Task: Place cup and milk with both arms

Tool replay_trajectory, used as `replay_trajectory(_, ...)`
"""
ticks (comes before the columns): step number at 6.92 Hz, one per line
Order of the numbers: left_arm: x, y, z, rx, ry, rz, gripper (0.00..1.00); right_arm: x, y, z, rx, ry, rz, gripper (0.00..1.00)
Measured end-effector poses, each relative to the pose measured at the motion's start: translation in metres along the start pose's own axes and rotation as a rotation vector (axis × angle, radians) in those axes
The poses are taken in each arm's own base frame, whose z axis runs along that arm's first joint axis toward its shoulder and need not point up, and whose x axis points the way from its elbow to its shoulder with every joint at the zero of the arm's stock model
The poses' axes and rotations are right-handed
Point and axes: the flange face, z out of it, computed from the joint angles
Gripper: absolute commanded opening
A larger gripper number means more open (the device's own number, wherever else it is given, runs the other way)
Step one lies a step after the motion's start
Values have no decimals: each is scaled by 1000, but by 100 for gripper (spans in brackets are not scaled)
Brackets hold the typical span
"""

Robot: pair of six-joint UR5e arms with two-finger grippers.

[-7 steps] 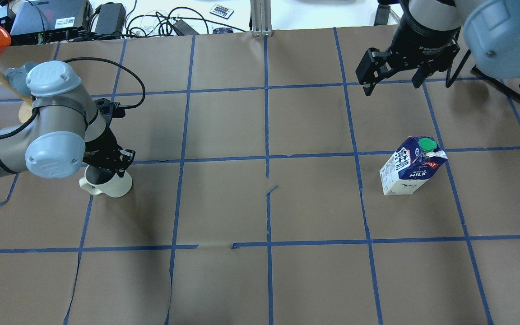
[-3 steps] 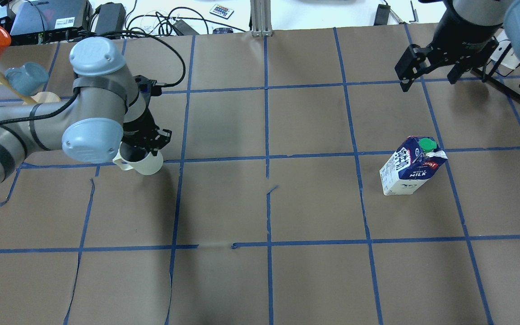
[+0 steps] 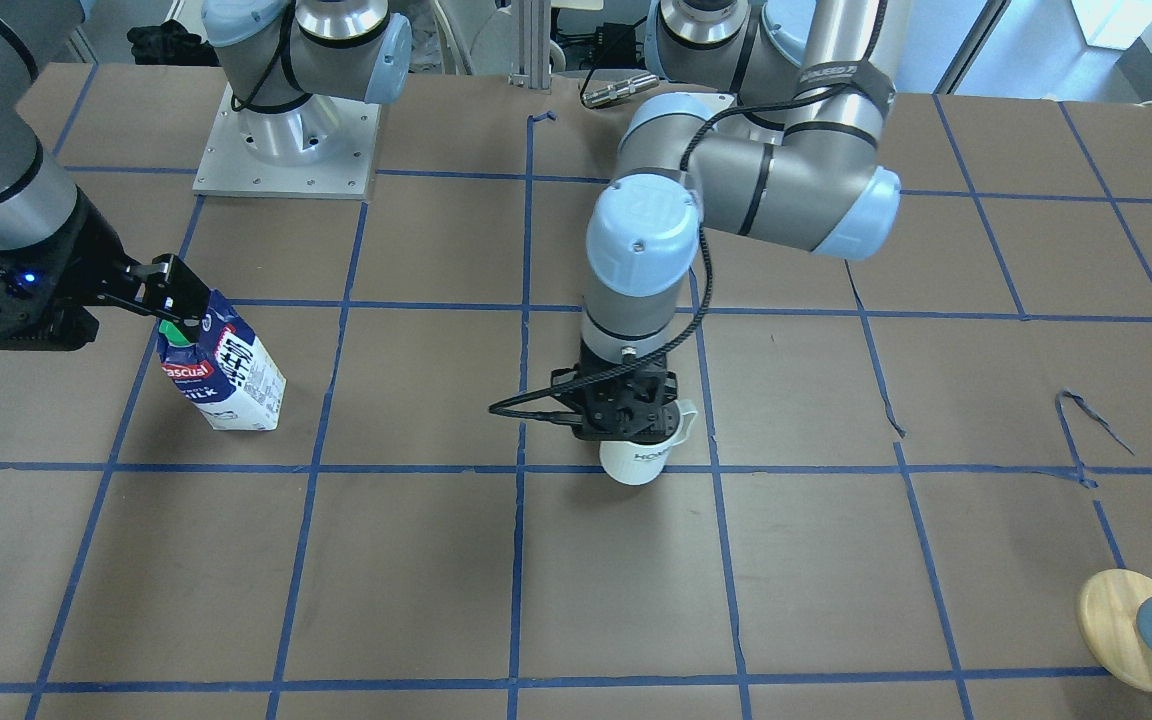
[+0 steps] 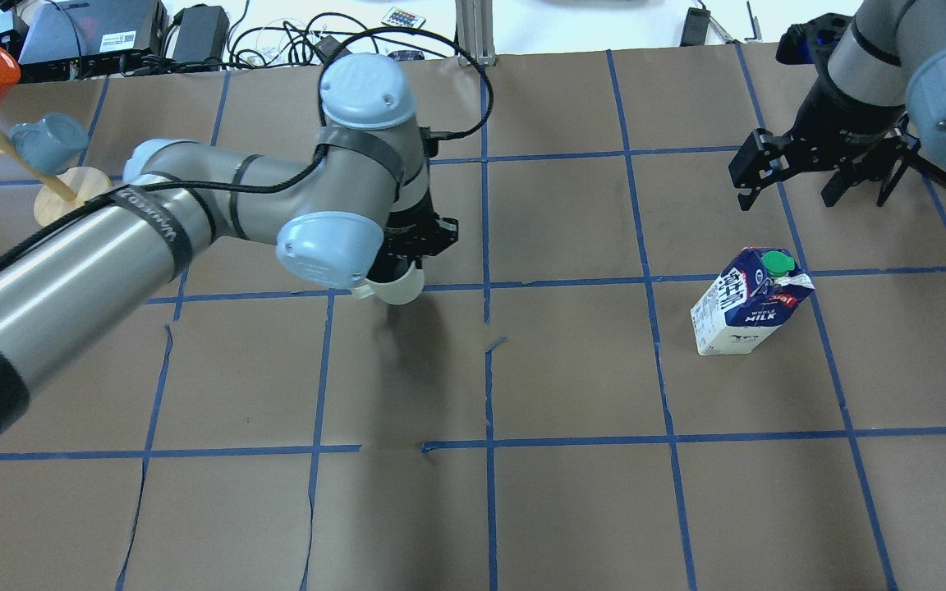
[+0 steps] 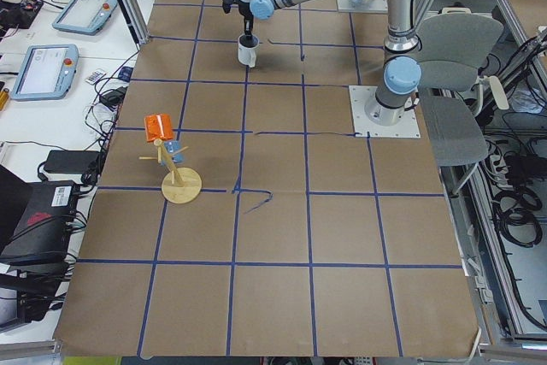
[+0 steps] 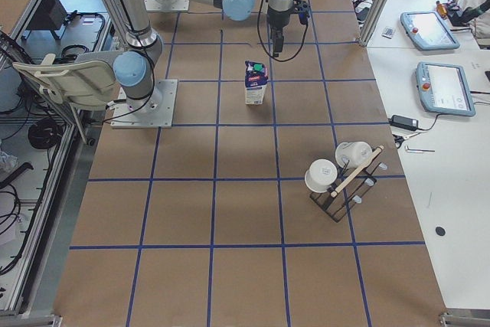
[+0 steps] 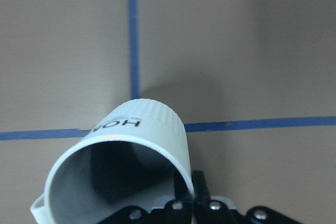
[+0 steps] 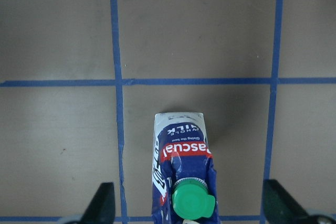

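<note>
My left gripper [image 4: 399,264] is shut on the rim of the white cup [image 4: 396,288] and holds it upright near the table's middle, seemingly just above the paper. The cup also shows in the front view [image 3: 635,463] and the left wrist view [image 7: 137,139]. The milk carton [image 4: 746,310] stands upright on the right side, green cap on top. My right gripper [image 4: 792,195] is open and empty, above and just beyond the carton. In the right wrist view the carton [image 8: 181,153] lies between the spread fingers [image 8: 104,203].
A wooden mug tree [image 4: 58,193] with an orange and a blue cup stands at the far left. A dark rack with white cups [image 6: 337,178] stands at the right end. Cables and electronics [image 4: 194,33] lie beyond the far edge.
My left arm has carried the cup from the left side rightward to near the middle. My right gripper has swung right and then come down toward the carton, staying open.
</note>
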Motion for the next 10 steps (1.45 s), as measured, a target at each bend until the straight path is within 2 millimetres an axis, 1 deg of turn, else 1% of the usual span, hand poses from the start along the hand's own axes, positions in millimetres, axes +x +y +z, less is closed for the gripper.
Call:
replay_trajectory(1, 44, 7, 7, -2, 9, -14, 0, 0, 6, 27, -40, -11, 8, 100)
replay_trajectory(2, 73, 10, 16, 3, 16, -15, 0, 0, 11, 53, -68, -17, 7, 100)
replay_trajectory(3, 88, 7, 25, 17, 24, -15, 56, 0, 15, 70, -77, -16, 2, 100)
replay_trajectory(4, 94, 4, 33, 28, 26, -14, 100, 0, 18, 79, -84, -15, -3, 88)
replay_trajectory(5, 93, 1, 38, 29, 21, -15, 100, 0, 19, 82, -87, -13, -8, 58)
replay_trajectory(6, 84, -6, 30, 42, 25, -15, 100, 1, 20, 84, -95, -1, -11, 41)
replay_trajectory(7, 63, -19, 16, 57, 31, -11, 100, 3, 22, 85, -105, 20, -16, 26)
replay_trajectory(8, 39, -30, -3, 78, 39, -10, 100, 4, 22, 85, -111, 33, -21, 19)
replay_trajectory(9, 13, -37, -32, 102, 49, -14, 100, 4, 22, 82, -111, 36, -23, 15)
replay_trajectory(10, -10, -34, -63, 108, 54, -14, 100, 4, 22, 75, -113, 27, -23, 15)
